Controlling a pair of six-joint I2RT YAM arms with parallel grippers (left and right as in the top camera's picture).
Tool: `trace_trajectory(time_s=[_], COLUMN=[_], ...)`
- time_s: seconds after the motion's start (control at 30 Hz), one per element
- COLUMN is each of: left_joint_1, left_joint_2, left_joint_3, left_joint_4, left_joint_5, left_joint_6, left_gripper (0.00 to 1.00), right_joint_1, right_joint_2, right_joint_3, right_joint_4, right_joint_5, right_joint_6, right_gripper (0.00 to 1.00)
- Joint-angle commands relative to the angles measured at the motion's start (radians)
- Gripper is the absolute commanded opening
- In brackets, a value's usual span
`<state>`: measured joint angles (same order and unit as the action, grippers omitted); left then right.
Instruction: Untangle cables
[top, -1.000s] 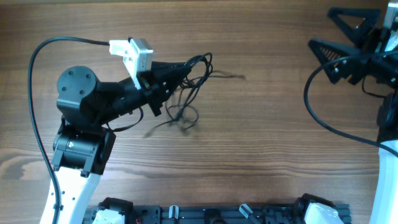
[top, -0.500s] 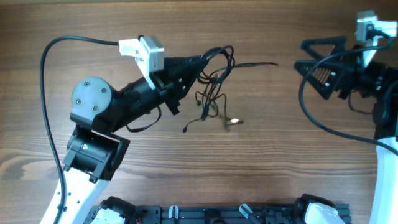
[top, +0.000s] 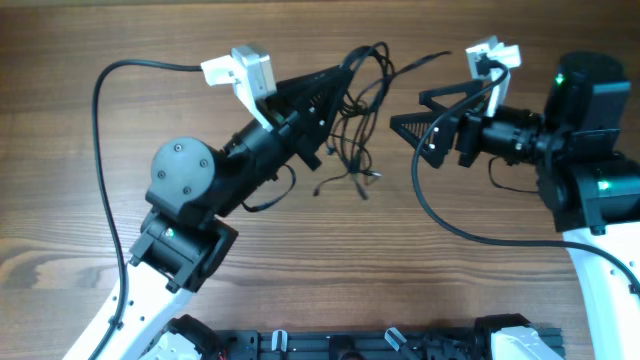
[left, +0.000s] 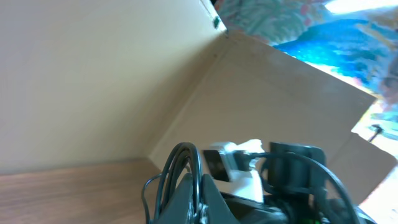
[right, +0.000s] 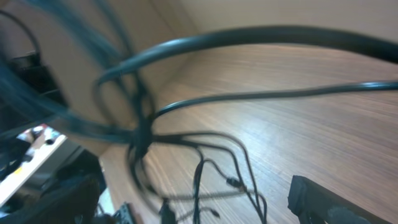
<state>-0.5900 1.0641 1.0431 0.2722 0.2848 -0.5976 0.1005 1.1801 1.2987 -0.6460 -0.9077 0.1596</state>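
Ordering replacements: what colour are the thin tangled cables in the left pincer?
The cables are black; the overhead view shows it best.

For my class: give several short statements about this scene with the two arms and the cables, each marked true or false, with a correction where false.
1. The left gripper is shut on the cables. True.
2. The right gripper is clamped on a plug end. False: its jaws stand open and hold nothing, beside the bundle.
3. The table has a wood-grain surface. True.
4. The cables are white. False: they are thin and black.
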Motion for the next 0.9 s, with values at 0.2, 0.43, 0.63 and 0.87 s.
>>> trace_trajectory(time_s=[0.2,0.43,0.63,0.87], left_joint_1=[-0.098,-0.159,-0.134,0.000], left_joint_2=[0.010,0.006,-0.063,-0.198], left_joint_3=[0.004,0.004,0.004,0.004], left_joint_4=[0.026,0.073,0.079,0.042], left_joint_5=[-0.029,-0.028,-0.036,-0.036], left_joint_6=[-0.021,-0.020,-0.009,-0.009], left_gripper=[0.04,0.04,0.04,0.04], right_joint_1=[0.027,0.026,0.023,0.021], right_joint_2=[0.047,0.130,0.138,0.138], right_joint_3=[0.003,0.003,0.003,0.003], right_joint_4=[0.084,0.074,0.024,-0.029], right_joint_5=[0.119,0.310,0.506,0.715], right_joint_6=[0.103,0.119,0.107,0.075], right_gripper=[1.00,1.00,1.00,1.00])
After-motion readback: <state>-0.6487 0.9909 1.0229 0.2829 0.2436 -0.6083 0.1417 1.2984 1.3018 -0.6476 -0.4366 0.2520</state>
